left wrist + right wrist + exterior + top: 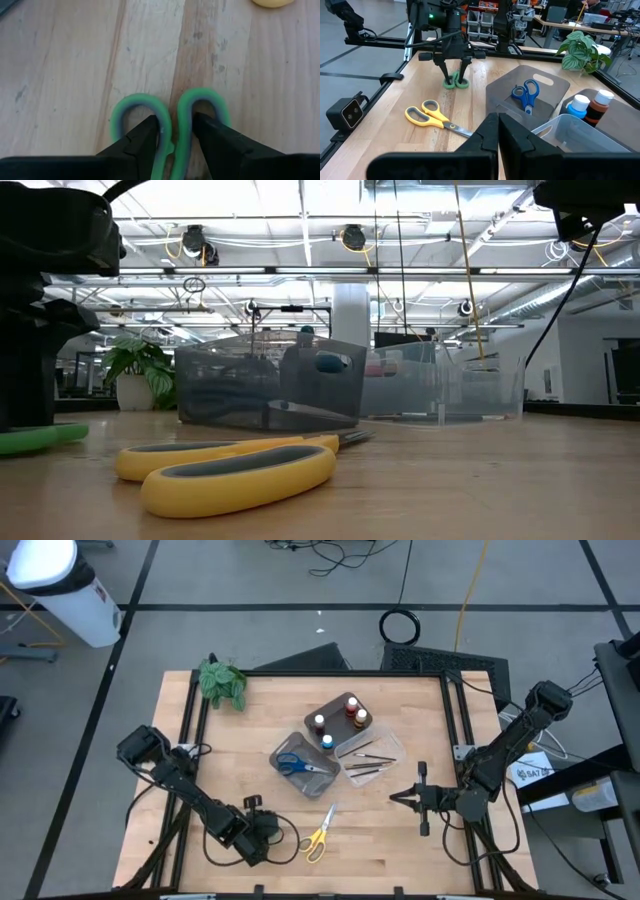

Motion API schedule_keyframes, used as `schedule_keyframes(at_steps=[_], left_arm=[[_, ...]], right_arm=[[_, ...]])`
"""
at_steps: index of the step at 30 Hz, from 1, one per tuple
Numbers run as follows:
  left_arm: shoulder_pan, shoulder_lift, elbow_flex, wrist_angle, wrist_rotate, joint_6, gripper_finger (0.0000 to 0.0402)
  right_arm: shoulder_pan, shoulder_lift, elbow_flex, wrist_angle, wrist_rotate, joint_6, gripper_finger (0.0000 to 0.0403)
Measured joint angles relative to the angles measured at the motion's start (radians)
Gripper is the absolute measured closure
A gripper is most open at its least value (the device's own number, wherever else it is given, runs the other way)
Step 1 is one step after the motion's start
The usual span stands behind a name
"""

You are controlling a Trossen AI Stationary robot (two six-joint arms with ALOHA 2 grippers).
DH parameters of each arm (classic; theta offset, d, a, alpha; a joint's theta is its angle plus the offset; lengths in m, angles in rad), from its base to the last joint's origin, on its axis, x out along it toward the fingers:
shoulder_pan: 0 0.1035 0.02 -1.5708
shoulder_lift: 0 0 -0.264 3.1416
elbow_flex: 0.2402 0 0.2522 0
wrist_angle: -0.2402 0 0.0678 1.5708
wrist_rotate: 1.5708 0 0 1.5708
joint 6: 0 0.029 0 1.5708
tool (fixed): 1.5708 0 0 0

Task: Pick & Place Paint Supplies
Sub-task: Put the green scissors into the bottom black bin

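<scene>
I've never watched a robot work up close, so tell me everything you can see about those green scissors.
The green scissors have two rounded handle loops, bright green with a greyish inner lining, apparently plastic. They lie flat on the wooden table, near its front left corner, with the loops touching or nearly touching the wood. The left gripper comes down from above, its dark jaws part open around the scissors just above the loops. The blades are hidden behind the jaws. The yellow scissors lie nearby, not touching them.

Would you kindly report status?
Left claw part open around green scissors, on table. Right claw shut, empty, waiting. Yellow scissors lie alongside.
</scene>
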Motion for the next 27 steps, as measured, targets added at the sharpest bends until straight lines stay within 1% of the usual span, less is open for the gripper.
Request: schedule_keyframes(at_steps=[7,9,12,13,21,24,26,27], left_arm=[[0.026,0.0,0.001,0.007,-0.008,0.015,0.0253],[0.027,0.005,0.0,0.01,-0.011,0.029,0.0272],[0.028,0.021,0.0,0.007,-0.021,0.048,0.032],[0.029,0.029,0.001,0.007,-0.022,0.048,0.0326],[0.033,0.058,0.005,0.013,-0.025,0.01,0.0326],[0.032,0.022,-0.002,0.013,-0.019,0.005,0.0326],[0.03,-0.017,-0.004,0.008,-0.039,0.003,0.0326],[0.03,-0.04,-0.008,-0.001,-0.059,0.013,0.0345]], right_arm=[[0.0,0.0,0.0,0.0,0.0,0.0,0.0403],[0.0,0.0,0.0,0.0,0.0,0.0,0.0403],[0.0,0.0,0.0,0.0,0.0,0.0,0.0403],[0.0,0.0,0.0,0.0,0.0,0.0,0.0403],[0.0,0.0,0.0,0.0,0.0,0.0,0.0403],[0.0,0.0,0.0,0.0,0.0,0.0,0.0403],[0.0,0.0,0.0,0.001,0.0,0.0,0.0403],[0.0,0.0,0.0,0.001,0.0,0.0,0.0403]])
